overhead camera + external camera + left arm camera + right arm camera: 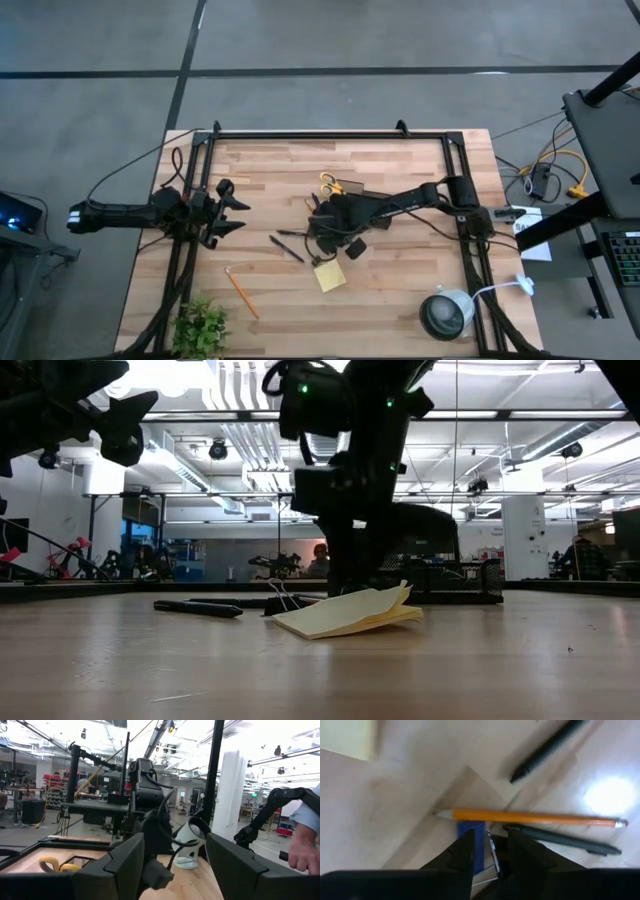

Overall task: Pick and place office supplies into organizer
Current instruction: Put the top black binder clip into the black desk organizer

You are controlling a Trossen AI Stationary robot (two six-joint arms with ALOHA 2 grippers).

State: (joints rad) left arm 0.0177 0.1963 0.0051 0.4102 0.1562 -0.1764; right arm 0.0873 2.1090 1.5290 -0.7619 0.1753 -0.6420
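My right gripper (pixel 320 236) reaches down at mid-table, left of the black organizer (pixel 372 203), which lies partly under its arm. In the right wrist view it (pixel 491 851) is closing on a small blue binder clip (pixel 471 842). Just past the fingertips lie an orange pencil (pixel 530 816) and a black pen (pixel 562 841), with another pen (pixel 550 747) farther off. Yellow-handled scissors (pixel 330 183) stick up at the organizer's far end. The yellow sticky-note pad (pixel 330 275) lies flat nearer me. My left gripper (pixel 226 210) waits open above the table's left side. My right gripper comes at the blue binder clip from above, pointing down. The clip's wire handles (pixel 493 854) sit between the two fingers, and its blue body (pixel 472 832) lies by one fingertip (pixel 462 851). The clip rests on the wooden table beside the pencil's tip.
A second orange pencil (pixel 240 290) and black pens (pixel 286 248) lie left of the pad. A green plant (pixel 200 325) stands at the near left corner, a round grey-white lamp (pixel 445 312) at the near right. A person's hand (pixel 305 851) shows beyond the table's near side.
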